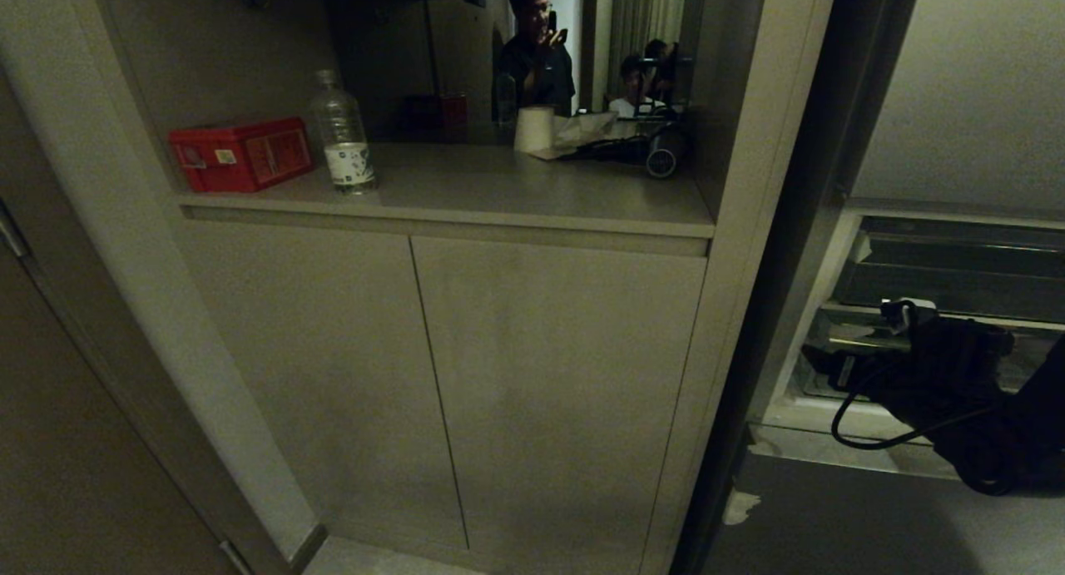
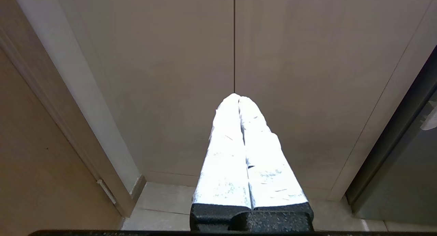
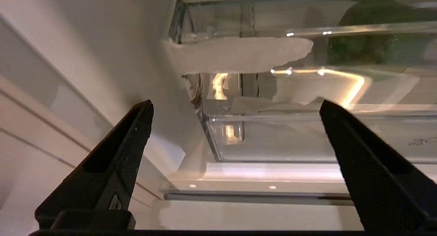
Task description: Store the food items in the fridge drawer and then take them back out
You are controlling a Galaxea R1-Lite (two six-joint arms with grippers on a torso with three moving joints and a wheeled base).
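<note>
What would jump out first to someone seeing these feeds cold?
Probably the red box and the clear plastic bottle on the open shelf at upper left of the head view, bright against the drab cabinet doors. Next, the right gripper, open and empty, in front of the clear fridge drawer at far right. The left gripper hangs shut before the cabinet doors.

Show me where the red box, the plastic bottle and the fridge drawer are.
red box [image 1: 241, 153], head view, its front face.
plastic bottle [image 1: 343, 134], head view, its body.
fridge drawer [image 3: 307, 137], right wrist view, its clear front lip.
</note>
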